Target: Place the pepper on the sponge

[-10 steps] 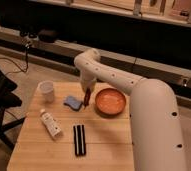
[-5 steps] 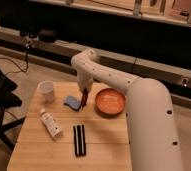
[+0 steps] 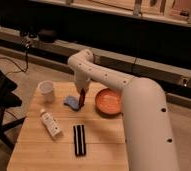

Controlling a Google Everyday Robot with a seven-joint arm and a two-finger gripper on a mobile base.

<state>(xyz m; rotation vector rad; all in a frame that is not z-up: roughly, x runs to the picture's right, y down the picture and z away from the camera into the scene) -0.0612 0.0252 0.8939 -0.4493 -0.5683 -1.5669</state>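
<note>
Fingers [image 3: 80, 89] gripping pepper [image 3: 82, 98], over sponge [image 3: 70, 103] right edge

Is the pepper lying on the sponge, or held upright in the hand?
Held upright: the pepper hangs vertically from the hand over the right edge of the sponge. Whether its tip touches: cannot tell.

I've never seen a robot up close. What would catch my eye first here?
The big white arm stretches in from the lower right across the wooden table. Its gripper, above the table's middle, holds a dark red pepper upright over the edge of a light-blue sponge, with an orange bowl beside it.
</note>
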